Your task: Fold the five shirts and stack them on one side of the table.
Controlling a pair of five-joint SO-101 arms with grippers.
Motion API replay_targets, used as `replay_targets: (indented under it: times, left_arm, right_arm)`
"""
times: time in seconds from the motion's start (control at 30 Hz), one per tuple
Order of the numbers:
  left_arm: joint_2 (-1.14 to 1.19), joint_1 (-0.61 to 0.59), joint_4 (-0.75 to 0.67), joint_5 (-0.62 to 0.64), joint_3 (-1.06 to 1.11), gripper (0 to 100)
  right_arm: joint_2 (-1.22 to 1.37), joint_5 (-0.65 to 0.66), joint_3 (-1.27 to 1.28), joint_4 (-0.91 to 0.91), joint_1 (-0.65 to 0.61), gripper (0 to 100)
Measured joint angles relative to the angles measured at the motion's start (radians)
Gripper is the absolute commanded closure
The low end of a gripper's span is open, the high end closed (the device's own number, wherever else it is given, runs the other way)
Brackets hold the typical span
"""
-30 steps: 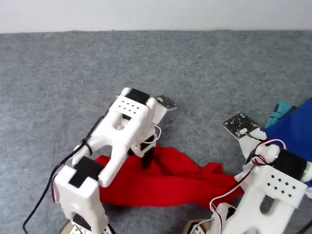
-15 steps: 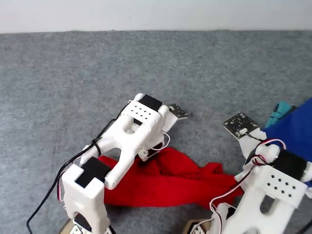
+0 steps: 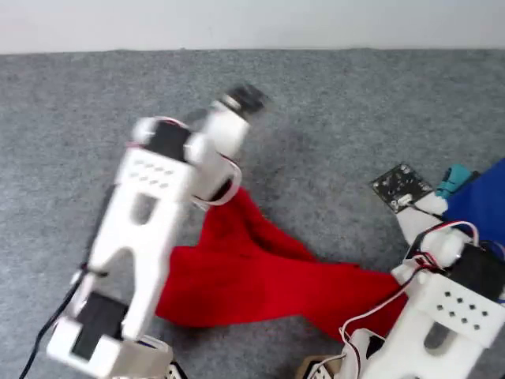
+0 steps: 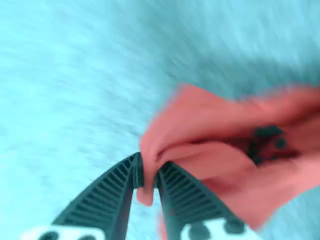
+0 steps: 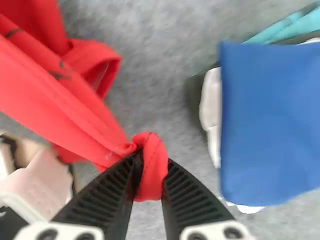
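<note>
1. Grey felt-like table cover (image 3: 355,103) runs under everything, with a pale wall strip (image 3: 252,24) along its far edge.
2. And the crumpled red cloth shirt (image 3: 260,272) is strung out between the two sets of jaws, drawn into a peak at the left ones, its middle lying on the felt.
3. Left gripper (image 4: 146,175) is clenched on a pinched red fold that bulges just past the jaw tips.
4. Right gripper (image 5: 148,167) is clamped tight on a bunched red knot at the shirt's other end.
5. Just beside the right jaws, not touching them, lies a folded blue cloth shirt (image 5: 270,120), with a teal cloth (image 5: 285,27) showing at its edge.
</note>
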Motion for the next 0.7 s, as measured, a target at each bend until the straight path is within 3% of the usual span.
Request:
replay_targets:
  times: [0.23, 0.43, 0.7]
  left_arm:
    - [-0.11, -0.14, 0.006, 0.0, -0.258, 99]
    - [-0.117, -0.147, 0.008, 0.0, -0.497, 99]
    - [-0.123, -0.158, 0.008, 0.0, -0.56, 98]
  right_arm:
    - [0.0, -0.097, -0.083, -0.133, -0.075, 98.9]
    - [0.0, -0.207, -0.149, -0.275, -0.258, 98.9]
    - [0.0, -0.222, -0.149, -0.356, -0.299, 98.9]
